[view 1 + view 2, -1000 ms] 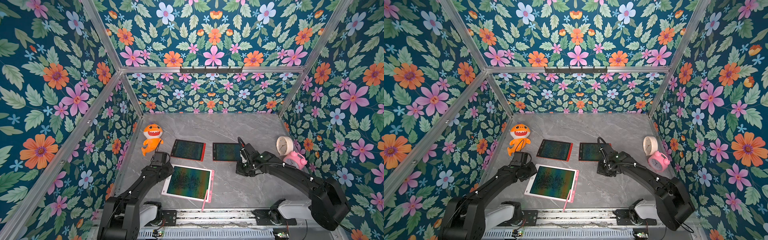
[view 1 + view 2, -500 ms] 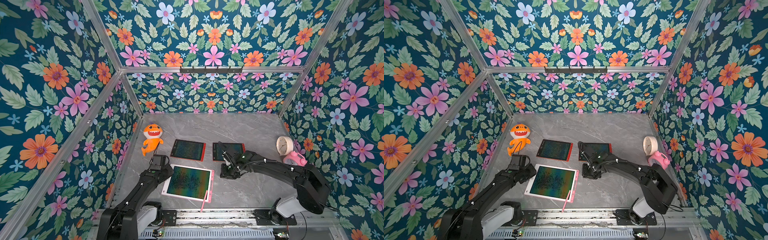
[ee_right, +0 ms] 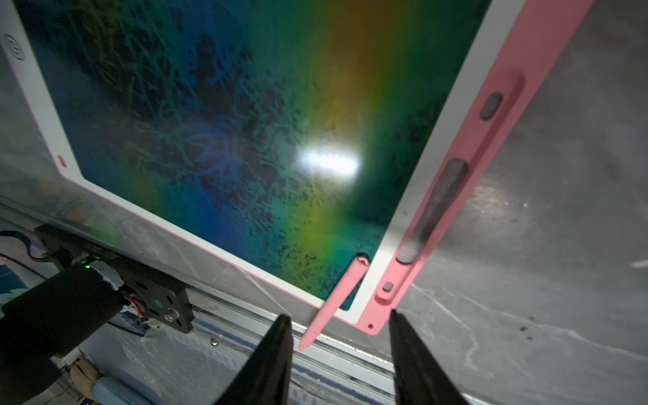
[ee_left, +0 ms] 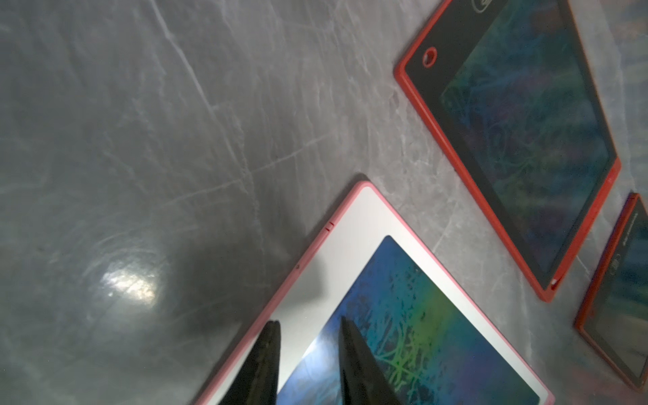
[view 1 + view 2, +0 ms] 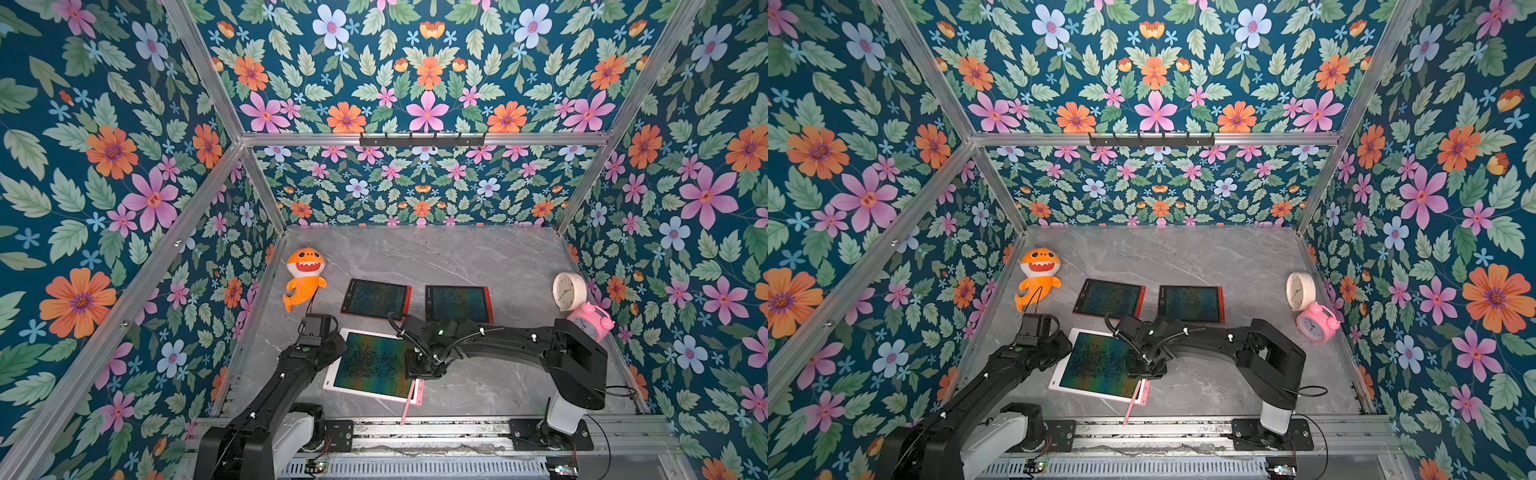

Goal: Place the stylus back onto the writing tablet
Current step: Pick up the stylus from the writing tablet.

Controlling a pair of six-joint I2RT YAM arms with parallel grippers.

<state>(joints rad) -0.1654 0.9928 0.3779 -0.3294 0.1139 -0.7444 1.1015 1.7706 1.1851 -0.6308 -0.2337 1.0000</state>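
The writing tablet (image 5: 374,365) has a white bezel, a pink rim and a rainbow-tinted screen, and lies flat at the front middle of the table. The pink stylus (image 5: 409,401) rests slanted across its front right corner, tip overhanging toward the front rail; the right wrist view shows the stylus (image 3: 333,301) beside the tablet's empty pink holder slot (image 3: 449,196). My right gripper (image 3: 340,317) hovers open over that corner, the stylus tip between its jaws and untouched. My left gripper (image 4: 309,321) is open with a narrow gap over the tablet's left bezel (image 4: 350,224), holding nothing.
Two red-framed tablets (image 5: 376,298) (image 5: 457,303) lie behind the writing tablet. An orange shark plush (image 5: 304,278) sits at the back left. A white clock (image 5: 564,291) and a pink alarm clock (image 5: 590,318) stand by the right wall. The metal rail (image 5: 415,428) runs along the front.
My right arm has swung from the red tablet at the back right to the writing tablet's front right corner, and its jaws have opened. The left arm has barely moved.
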